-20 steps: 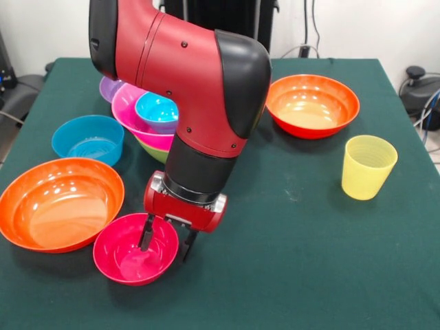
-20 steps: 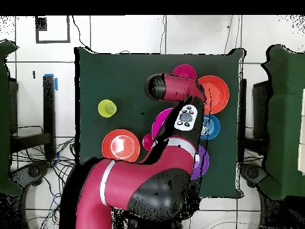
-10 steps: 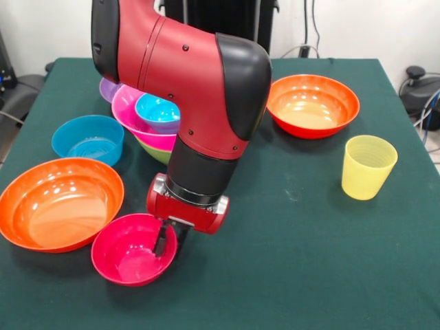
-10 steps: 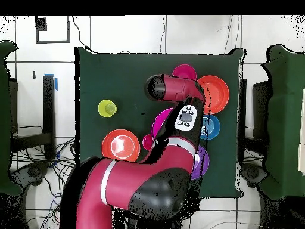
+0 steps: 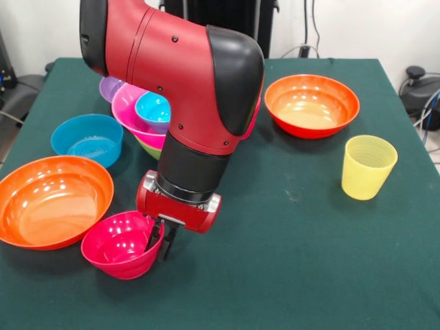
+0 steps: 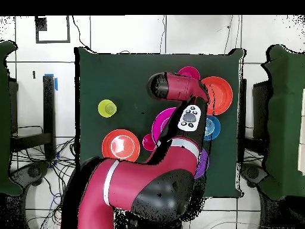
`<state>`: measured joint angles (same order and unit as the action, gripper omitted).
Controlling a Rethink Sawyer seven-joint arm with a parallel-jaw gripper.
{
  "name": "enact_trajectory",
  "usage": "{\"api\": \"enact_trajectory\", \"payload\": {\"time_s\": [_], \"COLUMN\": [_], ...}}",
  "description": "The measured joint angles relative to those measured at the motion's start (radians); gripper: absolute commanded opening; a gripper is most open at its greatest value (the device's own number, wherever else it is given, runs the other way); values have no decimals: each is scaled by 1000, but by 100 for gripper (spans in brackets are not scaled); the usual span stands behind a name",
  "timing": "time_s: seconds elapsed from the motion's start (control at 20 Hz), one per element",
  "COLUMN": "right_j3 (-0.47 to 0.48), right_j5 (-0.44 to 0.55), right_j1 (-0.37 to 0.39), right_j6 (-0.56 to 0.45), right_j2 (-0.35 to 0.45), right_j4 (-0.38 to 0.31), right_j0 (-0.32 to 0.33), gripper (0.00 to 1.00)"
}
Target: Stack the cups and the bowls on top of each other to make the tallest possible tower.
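Observation:
My gripper [image 5: 159, 240] is shut on the right rim of the small red-pink bowl [image 5: 115, 245], which hangs tilted just off the table at the front left. In the overhead view the arm hides the gripper, and only part of that bowl [image 6: 189, 72] shows. The tower [image 5: 137, 117] stands behind: green bowl [image 5: 147, 146] at the bottom, big pink bowl [image 5: 126, 108] on it, and a small blue bowl [image 5: 152, 110] inside. The yellow cup [image 5: 368, 166] stands upright at the right. Most of the red cup [image 6: 148, 142] is hidden by the arm.
A wide orange bowl [image 5: 51, 210] lies just left of the held bowl, and another orange bowl [image 5: 311, 104] sits at the back right. A blue bowl [image 5: 87, 139] is left of the tower, and a purple bowl [image 5: 108, 87] is behind it. My bulky arm leans over the tower.
My gripper went from open astride the red-pink bowl's rim to shut on it. It then tilted and raised the bowl leftward. The left orange bowl slid a little left.

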<state>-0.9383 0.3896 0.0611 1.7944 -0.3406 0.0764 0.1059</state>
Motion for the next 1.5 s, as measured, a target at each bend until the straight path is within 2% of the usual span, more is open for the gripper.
{"api": "enact_trajectory", "payload": {"time_s": [1.5], "right_j3": [-2], "right_j5": [0], "right_j1": [16], "right_j6": [0], "right_j2": [43], "right_j4": [0], "right_j0": [4], "gripper": [0]}}
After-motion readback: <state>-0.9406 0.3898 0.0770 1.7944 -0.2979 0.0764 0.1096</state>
